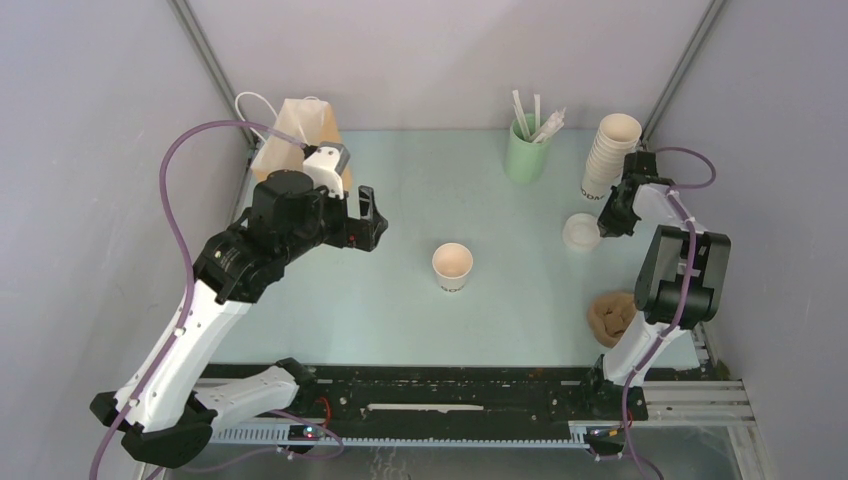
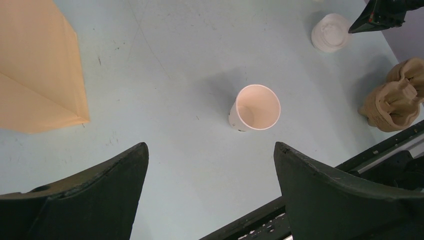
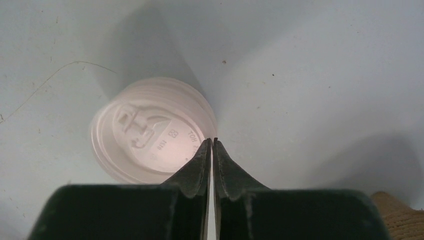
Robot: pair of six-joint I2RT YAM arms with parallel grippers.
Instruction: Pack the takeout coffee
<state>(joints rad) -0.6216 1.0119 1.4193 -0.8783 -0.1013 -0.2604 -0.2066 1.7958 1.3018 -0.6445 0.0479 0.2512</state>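
A lidless cream paper cup (image 1: 452,265) (image 2: 255,107) stands upright mid-table. A white plastic lid (image 1: 581,232) (image 3: 152,135) (image 2: 330,32), seemingly the top of a small stack, lies flat to its right. My right gripper (image 1: 607,222) (image 3: 212,141) has its jaws pressed almost together at the lid's right rim, with only a thin pale sliver between them. My left gripper (image 1: 367,218) (image 2: 210,145) hangs wide open and empty above the table, left of the cup. The brown paper bag (image 1: 295,135) (image 2: 35,75) stands at the back left.
A tall stack of lidless cream cups (image 1: 610,155) stands at the back right, just behind my right gripper. A green cup of white sticks (image 1: 527,150) is at the back centre. Brown moulded cardboard pieces (image 1: 610,318) (image 2: 395,97) lie near the right arm's base.
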